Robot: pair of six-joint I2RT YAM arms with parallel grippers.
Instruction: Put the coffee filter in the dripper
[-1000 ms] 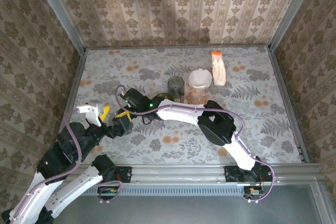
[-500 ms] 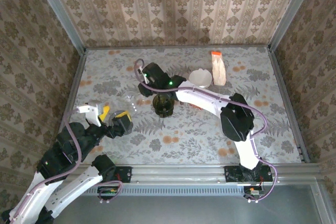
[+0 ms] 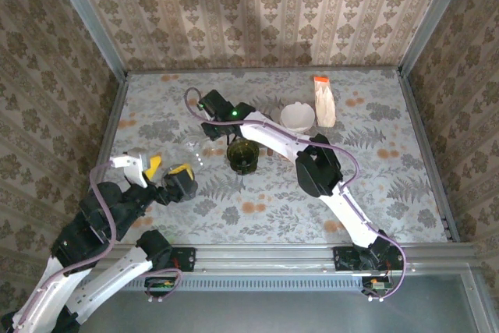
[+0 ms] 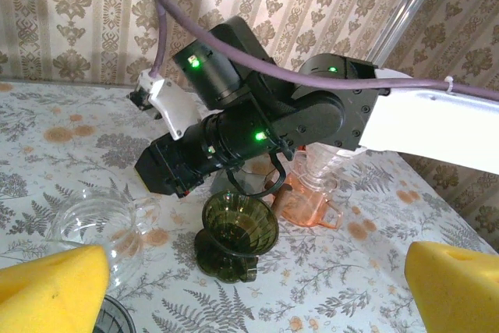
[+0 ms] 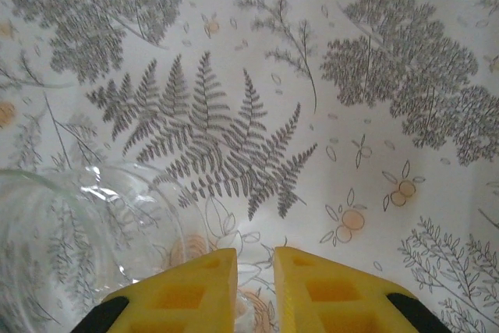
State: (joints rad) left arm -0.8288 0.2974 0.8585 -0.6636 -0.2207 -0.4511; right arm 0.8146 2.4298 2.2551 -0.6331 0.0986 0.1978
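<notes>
Right wrist view: the right end effector (image 5: 256, 286) is pinched nearly closed on nothing visible, beside a clear glass cup (image 5: 70, 247) on the floral desk (image 5: 374, 76); the left end effector (image 4: 253, 274) gapes wide, empty.

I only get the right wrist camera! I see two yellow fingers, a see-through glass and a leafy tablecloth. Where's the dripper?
Observer: The green glass dripper stands just right of that clear glass, a bit nearer the arm bases than your right end effector.
Operator: And where's the filter?
Observer: The white coffee filter is farther back and to the right, beside an orange-topped packet.
Operator: Is the other arm helping?
Observer: No. The left end effector hangs open on the left side, with nothing between its yellow pads.
</notes>
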